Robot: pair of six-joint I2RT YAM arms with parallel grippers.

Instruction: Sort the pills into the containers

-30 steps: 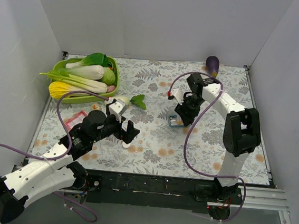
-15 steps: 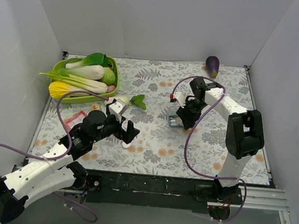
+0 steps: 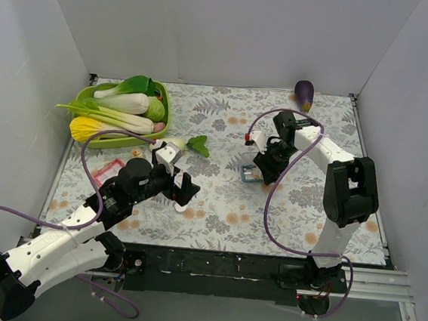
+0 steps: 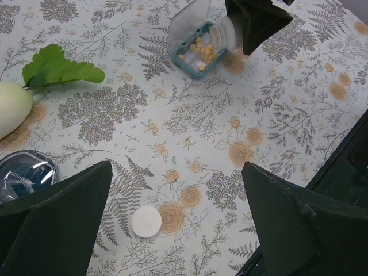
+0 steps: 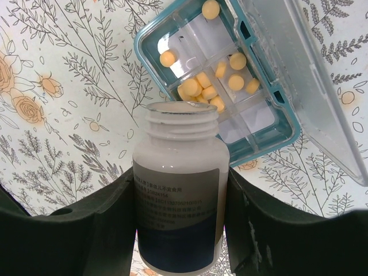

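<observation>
The right gripper (image 5: 181, 227) clamps a bottle (image 5: 179, 195), its mouth tipped over the tray (image 5: 150, 35) right of the tabletop's centre. Pills (image 5: 204, 80) lie inside, just beyond the mouth. The left gripper (image 4: 175, 215) hangs open toward the near edge.

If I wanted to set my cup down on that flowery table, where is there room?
Bare cloth runs along the back between the green basket and the eggplant, and at the front, right of the white cap. It is crowded around the pill box, where the right gripper holds a bottle, and by the radish.
</observation>
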